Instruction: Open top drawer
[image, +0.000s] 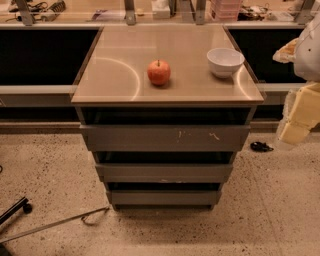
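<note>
Top drawer (165, 138) sits right under the countertop (120, 75), widest of 3. Gripper (300, 117) hangs at the right edge, wide open. No handle, so I'd hook the upper lip and pull straight toward the near side.

Three drawers (165, 137) (164, 172) (164, 198), one apple (158, 72), one bowl (225, 61), one tool (299, 117) (far right).

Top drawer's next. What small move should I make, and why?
Probably swing the gripper left toward the upper lip of the top drawer. The gripper sits at the right edge, apart from the cabinet, and the flat front has no handle, so the dark gap above it looks like the only hold.
</note>
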